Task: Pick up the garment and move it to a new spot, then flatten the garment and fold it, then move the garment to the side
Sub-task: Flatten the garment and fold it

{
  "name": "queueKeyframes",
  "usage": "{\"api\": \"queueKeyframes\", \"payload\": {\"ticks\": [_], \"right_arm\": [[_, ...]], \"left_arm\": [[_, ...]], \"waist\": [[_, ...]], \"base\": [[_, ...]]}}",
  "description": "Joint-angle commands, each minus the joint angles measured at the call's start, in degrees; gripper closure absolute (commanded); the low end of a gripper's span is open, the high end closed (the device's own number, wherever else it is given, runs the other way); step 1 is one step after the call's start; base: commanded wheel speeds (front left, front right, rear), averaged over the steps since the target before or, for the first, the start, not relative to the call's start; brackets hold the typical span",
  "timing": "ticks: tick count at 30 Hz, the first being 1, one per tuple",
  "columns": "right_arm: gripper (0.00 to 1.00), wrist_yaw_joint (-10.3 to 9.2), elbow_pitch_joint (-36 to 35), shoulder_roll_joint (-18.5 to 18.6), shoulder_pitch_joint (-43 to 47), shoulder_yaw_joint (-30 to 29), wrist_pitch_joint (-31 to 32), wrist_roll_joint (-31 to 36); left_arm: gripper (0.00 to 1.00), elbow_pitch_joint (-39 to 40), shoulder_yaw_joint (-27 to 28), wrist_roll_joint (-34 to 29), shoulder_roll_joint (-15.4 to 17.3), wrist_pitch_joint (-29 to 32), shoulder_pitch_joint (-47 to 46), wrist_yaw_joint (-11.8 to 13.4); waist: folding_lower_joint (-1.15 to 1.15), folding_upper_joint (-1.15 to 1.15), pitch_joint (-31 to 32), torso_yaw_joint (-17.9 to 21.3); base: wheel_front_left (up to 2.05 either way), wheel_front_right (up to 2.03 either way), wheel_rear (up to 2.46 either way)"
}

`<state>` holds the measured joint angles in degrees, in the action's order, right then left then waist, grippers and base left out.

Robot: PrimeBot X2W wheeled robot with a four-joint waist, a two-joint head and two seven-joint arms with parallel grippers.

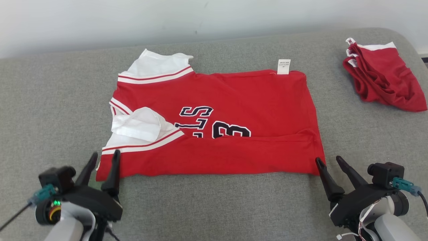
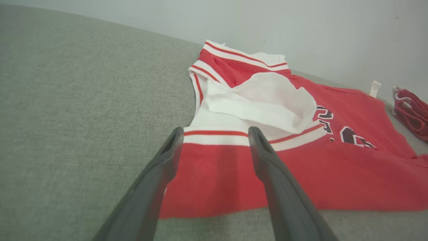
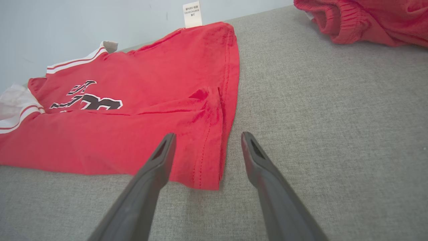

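The garment [image 1: 234, 110] is a red jersey with white striped trim and black lettering, lying flat on the grey cushion with its near edge folded up over the print. My left gripper [image 1: 105, 157] hovers open at its near left corner [image 2: 214, 177], fingers apart with nothing between them. At the near right corner [image 3: 207, 160] my right gripper [image 1: 329, 160] is open too, one finger over the cloth's edge and the other over bare cushion. A white label [image 1: 283, 66] sticks out at the far edge.
A crumpled pile of red cloth [image 1: 381, 80] with white trim lies at the far right of the grey cushion [image 1: 53, 110]. A pale wall [image 1: 167, 20] runs behind the cushion's back edge.
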<state>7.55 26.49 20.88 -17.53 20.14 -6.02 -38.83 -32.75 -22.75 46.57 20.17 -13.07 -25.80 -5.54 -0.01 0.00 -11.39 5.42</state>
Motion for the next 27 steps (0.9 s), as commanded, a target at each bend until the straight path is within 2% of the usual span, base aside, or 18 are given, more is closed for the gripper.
{"api": "queueKeyframes", "payload": {"ticks": [1, 11, 12, 13, 14, 15, 19, 27], "right_arm": [[0.00, -0.14, -0.30, -0.21, 1.04, -0.28, 0.50, 0.30], [0.00, -0.14, 1.50, -2.22, -0.12, -0.30, 2.01, 3.28], [0.14, -0.14, 1.98, -2.58, -0.23, -0.15, 2.18, 3.56], [1.00, -0.14, 2.46, -2.89, -0.33, 0.00, 2.12, 3.82], [1.00, -0.14, 2.90, -3.27, -0.48, 0.07, 1.99, 4.00], [1.00, -0.14, 3.18, -3.59, -0.58, 0.10, 1.81, 4.05], [1.00, -0.14, 3.95, -4.11, 0.07, 0.21, 0.21, 3.95], [1.00, -0.14, 1.80, -1.83, 5.52, -0.36, -0.98, 2.39]], "left_arm": [[0.00, 0.20, -0.36, 0.03, 0.15, 0.39, 2.30, 0.87], [0.00, -1.36, -1.95, -1.99, 0.86, 1.47, 3.43, 3.51], [0.00, -1.79, -2.27, -1.90, 0.60, 2.11, 3.34, 3.29], [0.26, -2.22, -2.43, -1.70, 0.36, 2.39, 3.21, 3.19], [0.69, -2.78, -2.44, -1.70, 0.36, 2.35, 2.96, 3.34], [1.00, -3.31, -2.57, -1.75, 0.28, 2.35, 2.91, 3.27], [1.00, -4.92, -2.59, -1.20, -0.22, 1.75, 3.67, 2.63], [1.00, -3.32, -1.83, 0.67, -1.65, -0.21, 9.29, 2.46]], "waist": [[0.01, 0.00, 0.20, 0.03], [0.01, 0.00, -0.67, 0.40], [0.01, 0.00, -0.69, 0.37], [0.01, 0.00, -0.65, 0.27], [0.01, 0.00, -0.49, 0.16], [0.01, 0.00, -0.28, 0.05], [0.01, 0.00, 1.57, -0.54], [0.01, 0.00, 6.96, -2.14]], "base": [[0.00, 0.00, 0.00], [0.00, 0.00, 0.00], [0.00, 0.00, 0.00], [0.00, 0.00, 0.00], [0.00, 0.00, 0.00], [0.00, 0.00, 0.00], [0.00, 0.00, 0.00], [0.00, 0.00, 0.00]]}}
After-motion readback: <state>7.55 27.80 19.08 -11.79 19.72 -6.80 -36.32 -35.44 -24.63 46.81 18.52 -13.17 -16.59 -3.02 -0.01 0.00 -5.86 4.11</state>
